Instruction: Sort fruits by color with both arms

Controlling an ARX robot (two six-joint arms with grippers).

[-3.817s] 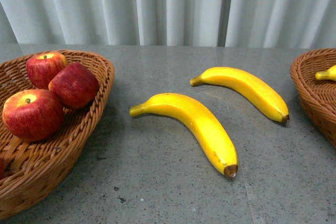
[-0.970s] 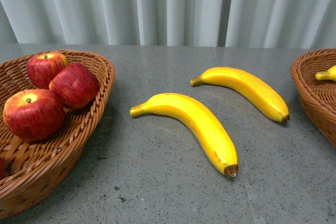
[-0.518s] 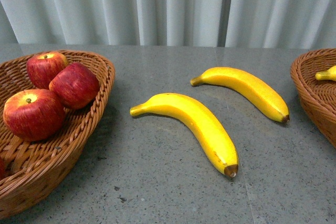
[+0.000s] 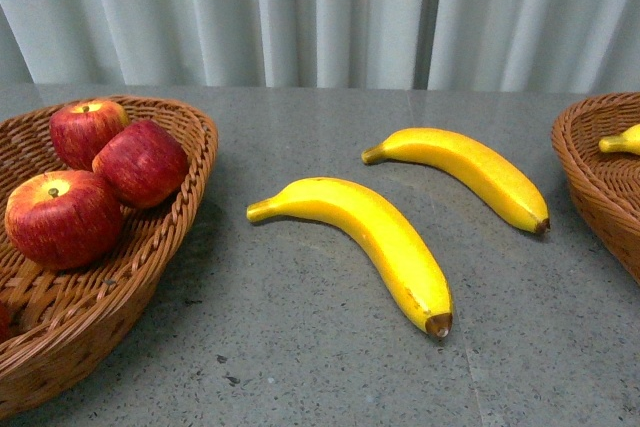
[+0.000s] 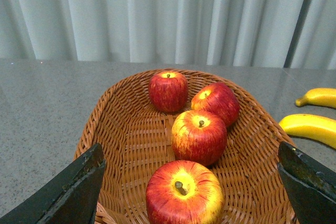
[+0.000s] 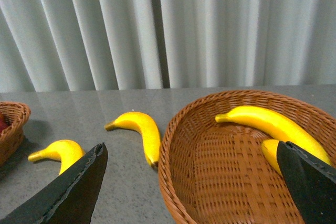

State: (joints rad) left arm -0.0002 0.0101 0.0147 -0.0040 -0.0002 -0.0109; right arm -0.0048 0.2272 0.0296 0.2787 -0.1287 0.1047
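Note:
Two yellow bananas lie on the grey table between the baskets, one nearer (image 4: 370, 237) and one farther (image 4: 465, 172). Red apples (image 4: 62, 217) sit in the left wicker basket (image 4: 165, 237); the left wrist view shows several apples (image 5: 199, 136) there. My left gripper (image 5: 190, 182) hangs open over that basket's near end, with an apple (image 5: 184, 195) below the gap and untouched. The right basket (image 6: 181, 177) holds two bananas (image 6: 273, 124). My right gripper (image 6: 191, 182) stands open above it, holding nothing. Neither arm shows in the front view.
Pale curtains close off the back of the table. The right basket's rim (image 4: 585, 172) reaches in from the right edge with a banana tip (image 4: 620, 142) inside. In the right wrist view the loose bananas (image 6: 139, 129) lie between both baskets.

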